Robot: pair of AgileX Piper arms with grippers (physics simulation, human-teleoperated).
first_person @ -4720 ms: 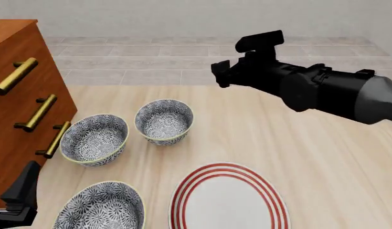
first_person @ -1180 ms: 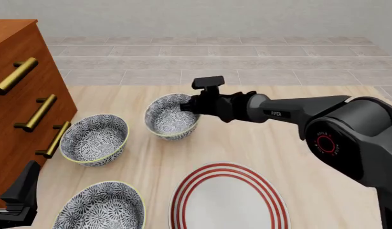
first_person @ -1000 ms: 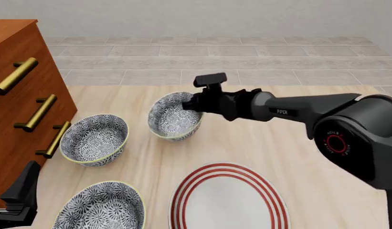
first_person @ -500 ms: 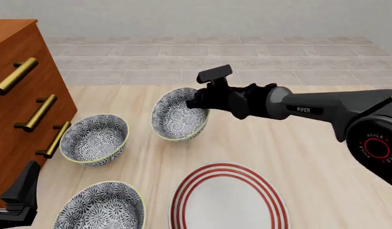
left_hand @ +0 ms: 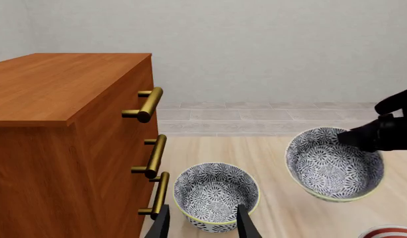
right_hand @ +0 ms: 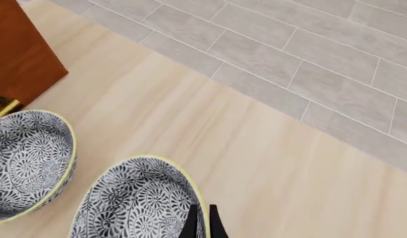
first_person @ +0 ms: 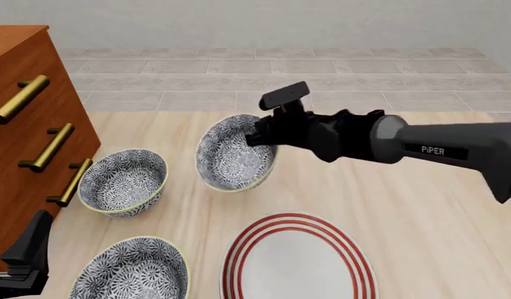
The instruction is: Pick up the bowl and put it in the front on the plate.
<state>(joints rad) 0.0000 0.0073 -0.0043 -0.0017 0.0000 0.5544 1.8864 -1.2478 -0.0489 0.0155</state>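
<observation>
Bowl (first_person: 233,154) lifts off the tabletop (first_person: 421,218), tilted, drawing nearer the plate (first_person: 299,261) than a second ago.
Right gripper (first_person: 257,138) fingers pinch its rim shut; left gripper (left_hand: 202,225) fingers gape, empty; placement remains.

Even, bright, diffuse light fills all three crisp renders (no blur, glare or edge distortion), with only faint soft shadows on the table (first_person: 421,205).
</observation>
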